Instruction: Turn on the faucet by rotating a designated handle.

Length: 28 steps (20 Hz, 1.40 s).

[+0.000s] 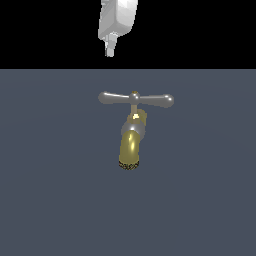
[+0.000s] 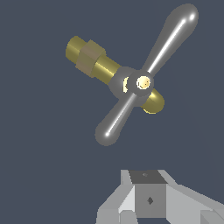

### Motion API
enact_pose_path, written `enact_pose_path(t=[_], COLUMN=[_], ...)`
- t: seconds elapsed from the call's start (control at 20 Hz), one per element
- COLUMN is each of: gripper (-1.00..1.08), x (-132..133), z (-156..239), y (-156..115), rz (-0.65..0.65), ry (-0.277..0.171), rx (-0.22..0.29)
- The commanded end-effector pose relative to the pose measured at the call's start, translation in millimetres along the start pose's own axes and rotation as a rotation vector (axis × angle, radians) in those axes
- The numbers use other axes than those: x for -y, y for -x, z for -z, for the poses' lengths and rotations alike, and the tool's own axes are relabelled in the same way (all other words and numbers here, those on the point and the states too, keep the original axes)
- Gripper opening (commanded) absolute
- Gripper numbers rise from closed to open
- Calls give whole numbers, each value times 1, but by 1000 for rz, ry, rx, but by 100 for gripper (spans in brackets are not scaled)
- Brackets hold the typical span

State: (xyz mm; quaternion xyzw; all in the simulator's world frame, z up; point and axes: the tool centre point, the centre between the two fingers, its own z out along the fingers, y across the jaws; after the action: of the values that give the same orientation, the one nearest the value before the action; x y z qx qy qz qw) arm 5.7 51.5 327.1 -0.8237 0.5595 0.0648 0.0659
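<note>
- My tool [image 1: 109,50] hangs high above the scene in the exterior view, against the black band at the top, well apart from the faucet [image 1: 131,137] and a little toward the exterior view's left of it.
- I cannot tell whether my tool is spread or pressed together: the exterior view shows only its white body and a short tip, and the wrist view shows only grey housing, not the fingertips.
- It holds nothing and touches nothing.
- The faucet stands near the middle of the dark blue-grey surface [image 1: 50,200], its golden spout curving down toward the camera to a dark perforated tip.
- The handle [image 1: 136,99] sits on top of the faucet, a silver-grey crossbar lying level from side to side, with a small brass hub at its middle.
- From the wrist view, the handle [image 2: 146,76] crosses the brass body slantwise, clear of my tool [image 2: 148,199].
</note>
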Motion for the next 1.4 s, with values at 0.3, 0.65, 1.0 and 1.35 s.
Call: enact_pose_path(t=[0.3, 0.65, 1.0, 1.35], gripper=[-100, -100, -100, -100], x=[35, 58, 70, 75], z=[-54, -94, -119, -128], y=[-15, -26, -32, -34], rz=[-236, -404, -505, -543], ry=[11, 5, -7, -14], rx=[-58, -121, -167, -187])
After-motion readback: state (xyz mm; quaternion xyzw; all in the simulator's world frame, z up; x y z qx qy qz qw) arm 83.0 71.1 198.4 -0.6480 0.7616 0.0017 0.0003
